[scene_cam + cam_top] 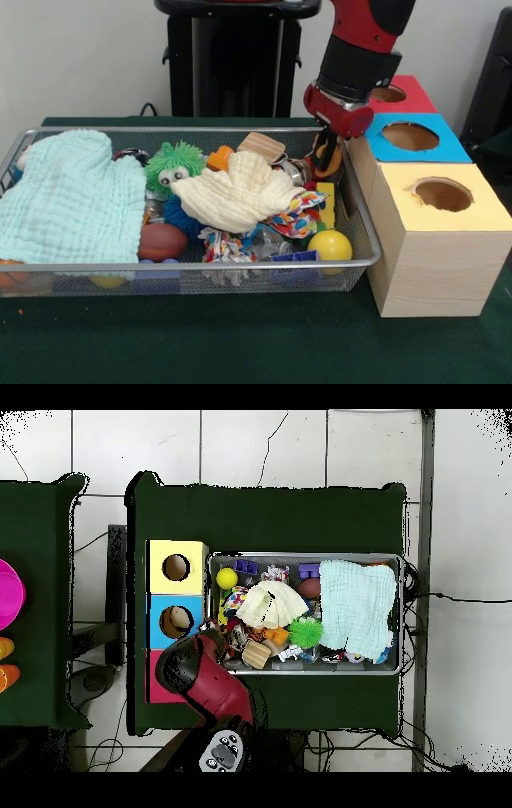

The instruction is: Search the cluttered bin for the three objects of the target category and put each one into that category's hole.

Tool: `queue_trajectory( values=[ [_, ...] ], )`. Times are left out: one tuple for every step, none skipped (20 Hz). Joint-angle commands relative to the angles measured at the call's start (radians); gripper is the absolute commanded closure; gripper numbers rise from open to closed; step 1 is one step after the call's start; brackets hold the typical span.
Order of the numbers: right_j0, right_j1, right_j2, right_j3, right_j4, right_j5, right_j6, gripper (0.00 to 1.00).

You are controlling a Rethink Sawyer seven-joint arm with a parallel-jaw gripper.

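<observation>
The gripper (326, 156) hangs low at the far right corner of the wire mesh basket (240, 264), and it seems to pinch something round, flat and tan-orange. It sits just beside the row of pale wooden boxes. To do this step well, I think the arm should lift the toy straight up, clear of the rim, then carry it over to the red-rimmed hole (388, 94) at the far end and let go right above it. The basket is packed: a soft mint green cloth (68, 200), a crinkly cream cloth (240, 192), a spiky green ball with eyes (174, 164), a smooth yellow ball (330, 245) and a brown toy football (162, 240).
</observation>
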Motion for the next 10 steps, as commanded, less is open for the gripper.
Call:
queue_trajectory(
  values=[
    [0.030, 0.004, -0.050, -0.037, -0.134, 0.074, 0.010, 1.00],
    [0.032, -0.004, -0.052, -0.032, -0.137, 0.084, 0.014, 1.00],
    [0.032, -0.010, -0.052, -0.032, -0.146, 0.090, 0.016, 1.00],
    [0.030, -0.014, -0.049, -0.030, -0.157, 0.093, 0.026, 1.00],
    [0.032, -0.017, -0.053, -0.031, -0.169, 0.101, 0.031, 1.00],
    [0.034, -0.020, -0.057, -0.032, -0.180, 0.109, 0.036, 1.00],
    [0.035, -0.023, -0.061, -0.034, -0.193, 0.119, 0.038, 1.00],
    [0.029, -0.027, -0.060, -0.034, -0.210, 0.121, 0.035, 1.00],
    [0.019, -0.031, -0.053, -0.032, -0.225, 0.114, 0.035, 1.00],
    [0.010, -0.035, -0.046, -0.029, -0.240, 0.108, 0.034, 1.00]
  ],
)
